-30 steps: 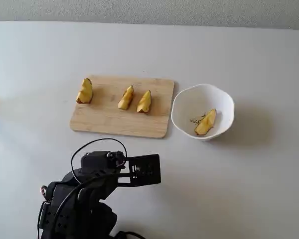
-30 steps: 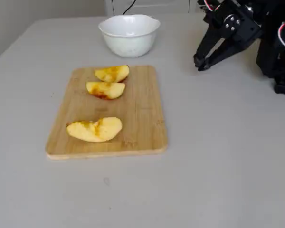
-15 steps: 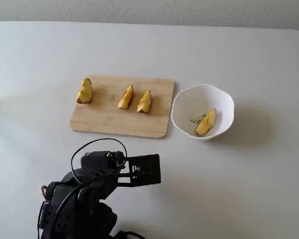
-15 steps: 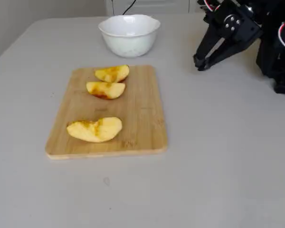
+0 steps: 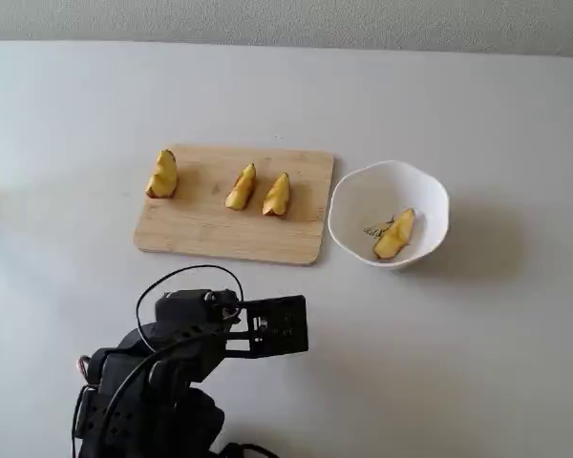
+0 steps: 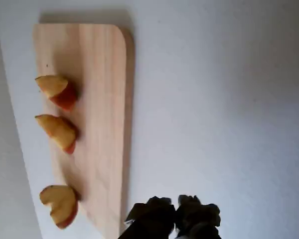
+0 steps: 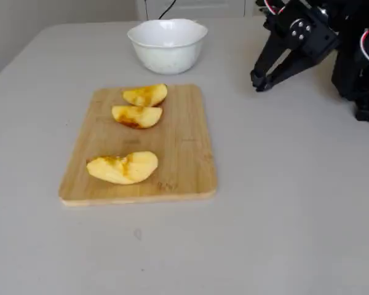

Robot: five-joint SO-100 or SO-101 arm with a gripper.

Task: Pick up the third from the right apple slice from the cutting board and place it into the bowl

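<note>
On pale table [image 5: 516, 114], cutting board [image 5: 210, 229]

Golden apple slice [image 5: 393, 236] lies in white scalloped bowl [image 5: 430, 196] beside cutting board [image 5: 205, 229]

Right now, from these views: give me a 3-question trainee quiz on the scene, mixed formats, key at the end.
1. How many apple slices lie on the cutting board?
2. True or false: the bowl is empty.
3. Multiple choice: the gripper is
A. clamped on a slice
B. off the board, above the bare table, holding nothing
C. inside the bowl

Key
1. Three: a lone slice at the board's left end in the fixed view from above, then a close pair, the middle slice and the slice nearest the bowl.
2. False: one slice in the bowl lies there.
3. B
</note>
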